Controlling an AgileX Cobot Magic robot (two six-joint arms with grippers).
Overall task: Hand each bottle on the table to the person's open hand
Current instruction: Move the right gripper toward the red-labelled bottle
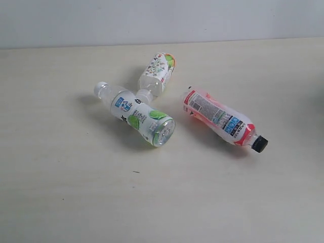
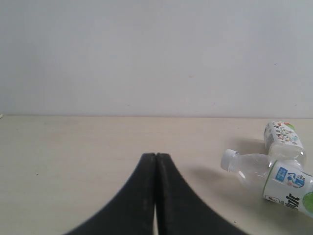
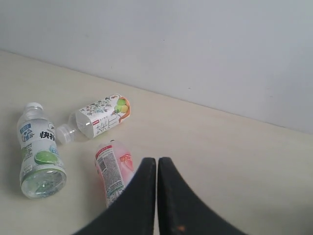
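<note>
Three bottles lie on their sides mid-frame on the bench (image 1: 61,192): the lime-label bottle (image 1: 135,114), the floral-label bottle (image 1: 158,73) above it with its cap end just beside it, and the red-pink bottle (image 1: 223,119) apart at right. The left tool (image 2: 155,157) and the right tool (image 3: 157,161) have jaws pressed together, empty.

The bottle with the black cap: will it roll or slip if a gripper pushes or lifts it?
The bottle lies on its side on the table, so a sideways push would probably roll it. Its round, smooth body may slip in a loose grip. The plastic looks thin and could dent.
</note>
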